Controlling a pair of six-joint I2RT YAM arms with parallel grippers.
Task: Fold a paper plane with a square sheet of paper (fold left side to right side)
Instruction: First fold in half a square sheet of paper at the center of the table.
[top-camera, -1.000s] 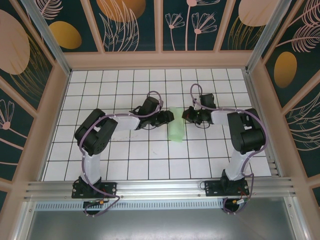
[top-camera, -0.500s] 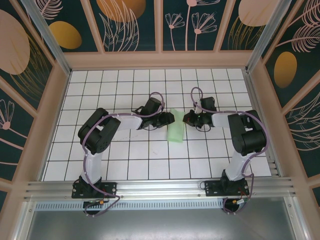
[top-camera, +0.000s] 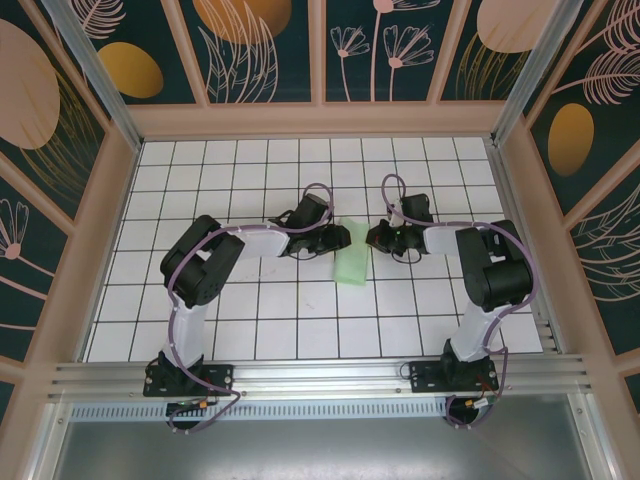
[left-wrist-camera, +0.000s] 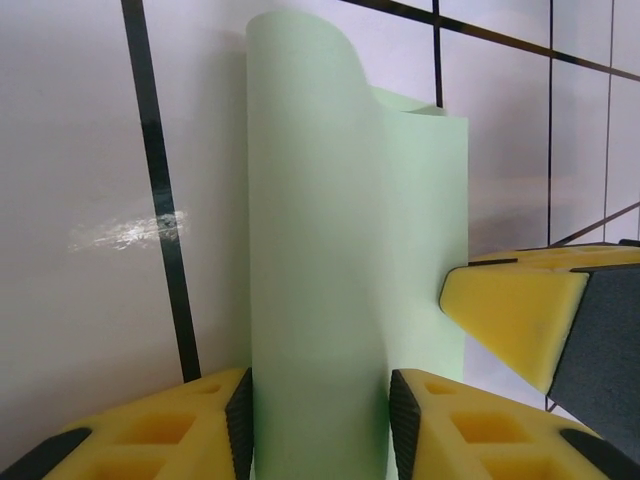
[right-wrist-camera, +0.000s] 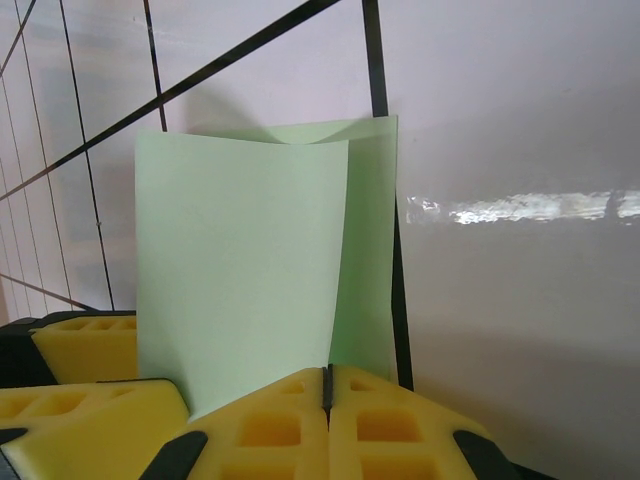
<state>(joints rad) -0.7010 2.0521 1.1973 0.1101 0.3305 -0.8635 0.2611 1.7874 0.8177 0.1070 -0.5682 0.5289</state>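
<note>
left claw part-open astride curled square sheet of paper on tiled table; right claw shut against its edge

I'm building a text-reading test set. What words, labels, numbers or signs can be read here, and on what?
No readable text. The green paper is plain, the table tiles have just black grid lines, the yellow pads are unmarked, and the wall panels carry leaf and flower drawings.
</note>
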